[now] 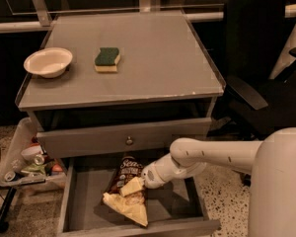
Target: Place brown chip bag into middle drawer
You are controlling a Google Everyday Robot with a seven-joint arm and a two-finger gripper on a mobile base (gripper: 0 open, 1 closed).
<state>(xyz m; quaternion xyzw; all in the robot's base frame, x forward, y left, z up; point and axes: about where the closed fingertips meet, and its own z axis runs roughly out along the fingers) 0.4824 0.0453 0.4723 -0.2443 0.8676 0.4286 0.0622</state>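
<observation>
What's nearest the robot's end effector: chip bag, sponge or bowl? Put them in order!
End effector: low in the middle drawer.
1. Brown chip bag: right beside it, in the drawer.
2. Sponge: up on the cabinet top.
3. Bowl: cabinet top, far left.

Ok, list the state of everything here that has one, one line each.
middle drawer: pulled open, bag inside.
brown chip bag: crumpled, lying on the middle drawer's floor.
gripper: down in the open drawer, at the bag's right side.
knobbed drawer front: in or nearly in, not pulled out like the drawer below.
bowl: upright and empty on the cabinet top.
sponge: flat, green side up, on the cabinet top.
</observation>
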